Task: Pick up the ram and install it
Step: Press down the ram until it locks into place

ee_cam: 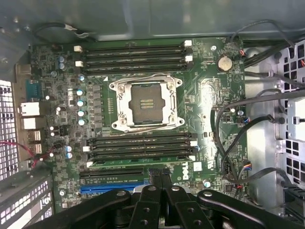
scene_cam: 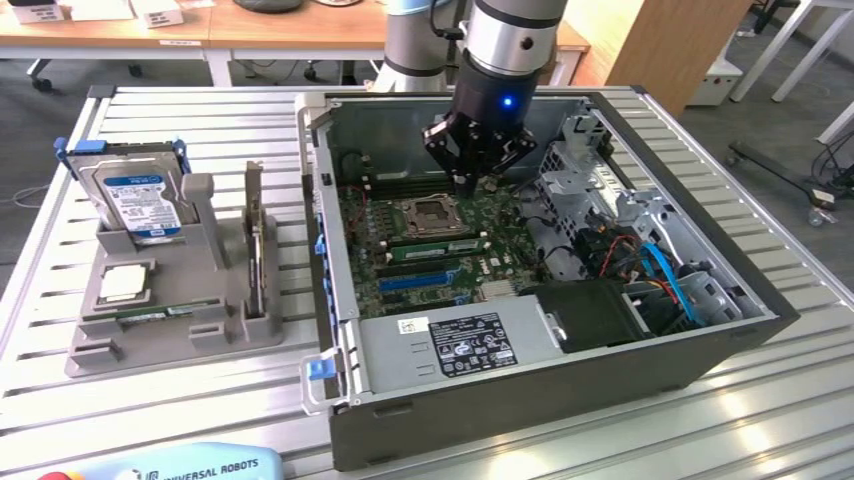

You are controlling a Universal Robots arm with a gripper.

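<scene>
Claw over the open computer, ram in its slot

The claw (scene_cam: 463, 182) hangs above the motherboard (ee_cam: 209, 95) with its tips drawn together, holding nothing. The ram (scene_cam: 434, 245) lies in a slot at 6 o'clock from the processor socket (scene_cam: 430, 212) in the exterior view. It looks seated, though the latches are hard to judge. To seat it well, press straight down and evenly along its edge. Readable writing: "DELL" on the board and "UNIVERSAL ROBOTS" on the pendant (scene_cam: 200, 467) on the worktop (scene_cam: 787, 400).
</scene>
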